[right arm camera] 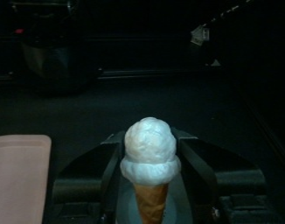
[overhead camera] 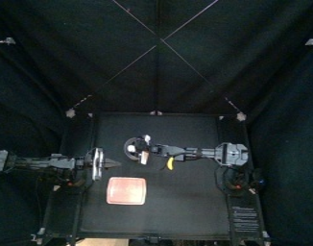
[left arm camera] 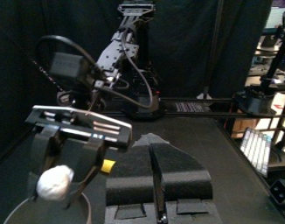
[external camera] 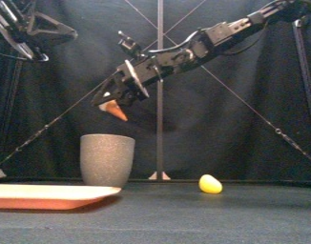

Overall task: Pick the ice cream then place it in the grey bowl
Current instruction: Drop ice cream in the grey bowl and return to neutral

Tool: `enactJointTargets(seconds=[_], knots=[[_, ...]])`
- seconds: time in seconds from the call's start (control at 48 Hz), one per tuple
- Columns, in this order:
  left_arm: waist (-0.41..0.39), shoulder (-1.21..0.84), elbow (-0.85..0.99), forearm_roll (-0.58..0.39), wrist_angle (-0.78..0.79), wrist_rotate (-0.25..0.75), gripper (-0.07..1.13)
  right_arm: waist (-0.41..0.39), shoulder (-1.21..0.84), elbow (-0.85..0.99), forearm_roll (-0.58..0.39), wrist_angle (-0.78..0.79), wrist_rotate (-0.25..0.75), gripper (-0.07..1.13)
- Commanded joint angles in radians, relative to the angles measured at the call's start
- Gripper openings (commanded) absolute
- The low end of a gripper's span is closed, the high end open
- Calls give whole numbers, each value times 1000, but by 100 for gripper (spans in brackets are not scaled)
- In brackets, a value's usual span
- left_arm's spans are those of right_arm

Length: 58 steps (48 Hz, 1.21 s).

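My right gripper (external camera: 121,99) is shut on the ice cream (external camera: 116,111), a white scoop on an orange cone (right arm camera: 149,166). It hangs tilted a little above the rim of the tall grey speckled cup (external camera: 107,159), which stands at the table's back left of centre (overhead camera: 130,147). The right arm reaches in from the right past the middle. In the left wrist view the white scoop (left arm camera: 54,182) shows under the right gripper (left arm camera: 66,156). My left gripper (left arm camera: 156,179) rests at the table's left side (overhead camera: 95,165), jaws together and holding nothing.
A small yellow toy (external camera: 211,183) lies on the table to the right of the cup (overhead camera: 170,163). The flat pink tray (overhead camera: 126,191) sits nearer the front, left of centre (external camera: 50,195).
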Motion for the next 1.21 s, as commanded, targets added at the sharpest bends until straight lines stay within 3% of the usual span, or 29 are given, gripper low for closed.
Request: enactJointTargets(seconds=[0.021, 0.167, 0.458, 0.688, 1.208], knots=[[3, 2, -11, 0, -5, 0, -3, -18, -2, -51, 5, -3, 0, 77], [3, 2, -11, 0, -5, 0, -3, -26, -12, -40, 11, 9, 0, 88], [3, 2, -9, 0, -5, 0, -3, -37, -138, 64, 14, 6, -2, 89], [14, 2, -5, 0, -6, 0, -3, -17, -342, 311, 54, -3, 0, 89], [26, 0, 0, 0, -5, -2, -3, 100, -850, 798, 98, -187, 2, 89]])
